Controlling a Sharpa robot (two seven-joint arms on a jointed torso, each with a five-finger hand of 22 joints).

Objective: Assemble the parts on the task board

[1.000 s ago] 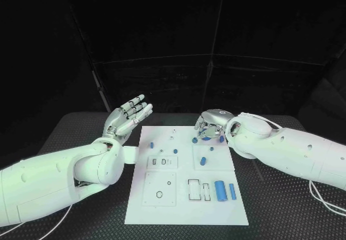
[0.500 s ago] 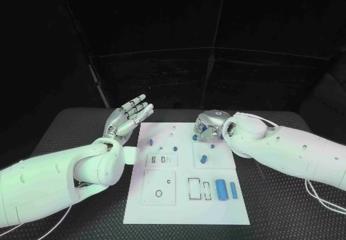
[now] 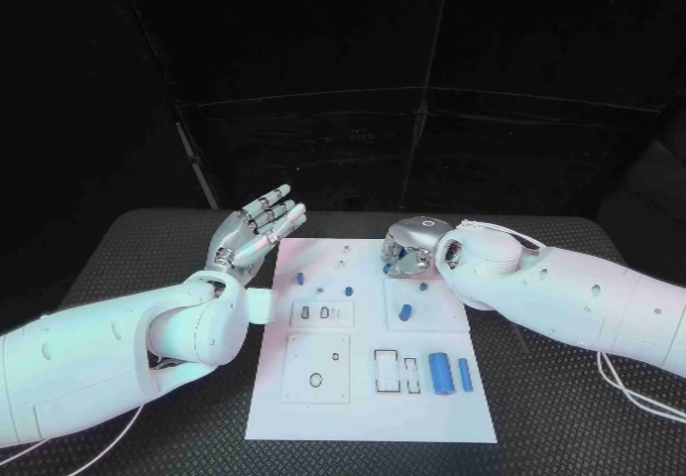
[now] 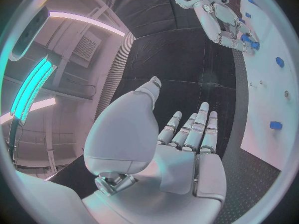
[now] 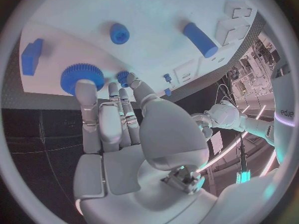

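1. No readable writing shows on the task board (image 3: 365, 397).
2. Right hand (image 3: 410, 248) at the board's far end, fingertips on a blue gear (image 5: 81, 75); whether it grips is unclear.
3. Left hand (image 3: 258, 226) is raised, spread, empty.
4. Two blue cylinders (image 3: 449, 374) lie lengthwise along the board.

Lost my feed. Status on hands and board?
Left hand open, raised beside the board. Right hand over the board's far end, fingertips at a blue gear; grip not confirmed. Nothing in the way.
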